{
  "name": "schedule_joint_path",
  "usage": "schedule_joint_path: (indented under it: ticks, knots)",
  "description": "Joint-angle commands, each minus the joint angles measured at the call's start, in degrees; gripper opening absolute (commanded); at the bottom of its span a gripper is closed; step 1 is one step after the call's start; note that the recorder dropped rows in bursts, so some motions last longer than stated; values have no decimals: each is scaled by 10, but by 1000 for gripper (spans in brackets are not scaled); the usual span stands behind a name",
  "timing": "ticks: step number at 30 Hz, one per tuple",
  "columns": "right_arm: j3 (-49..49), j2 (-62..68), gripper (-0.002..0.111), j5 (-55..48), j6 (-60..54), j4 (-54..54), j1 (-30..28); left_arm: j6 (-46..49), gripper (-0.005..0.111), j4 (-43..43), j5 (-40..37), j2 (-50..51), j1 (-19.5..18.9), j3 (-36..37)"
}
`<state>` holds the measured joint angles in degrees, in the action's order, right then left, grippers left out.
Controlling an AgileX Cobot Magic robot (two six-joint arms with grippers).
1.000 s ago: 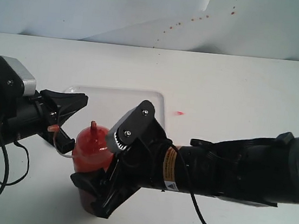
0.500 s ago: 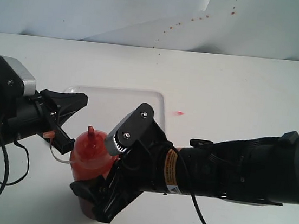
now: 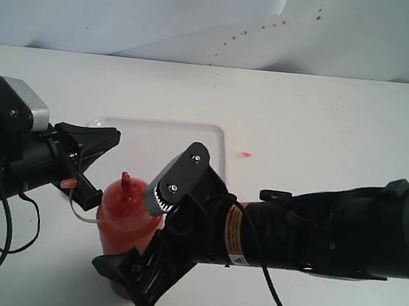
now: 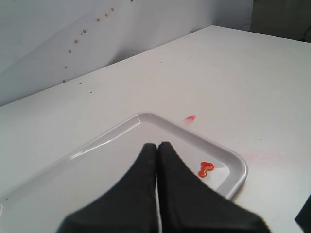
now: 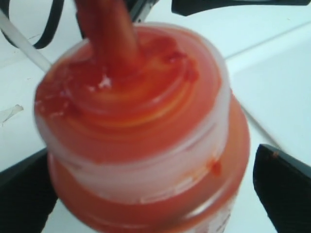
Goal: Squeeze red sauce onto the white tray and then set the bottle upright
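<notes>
With sauce (image 4: pixel 206 168) on the tray (image 4: pixel 97 162) and the bottle (image 3: pixel 126 214) upright inside our spread right gripper (image 5: pixel 153 189), left gripper (image 4: pixel 156 150) pressed together, we must next withdraw gently.

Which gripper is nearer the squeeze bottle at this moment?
Right. The right gripper straddles the squeeze bottle low down, with a finger on each side of it. The left gripper is shut and off to the bottle's side, at the white tray.
</notes>
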<state>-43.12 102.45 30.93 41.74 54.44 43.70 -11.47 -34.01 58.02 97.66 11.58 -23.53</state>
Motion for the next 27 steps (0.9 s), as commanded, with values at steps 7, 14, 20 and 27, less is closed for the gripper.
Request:
schedule_joint_path:
  ticks: [7, 14, 20, 27]
  knots:
    - [0, -51, 96, -46, 59, 56, -3, -3, 0, 4, 6, -1, 3, 2]
    - [17, -86, 96, -59, 146, 131, -3, -3, 0, 4, 6, -1, 3, 2]
    - [57, -128, 94, -85, 146, 136, -3, -3, 0, 4, 5, -1, 3, 2]
    - [91, -196, 75, -175, 146, 154, -3, 23, 0, 5, 1, -1, 3, 2]
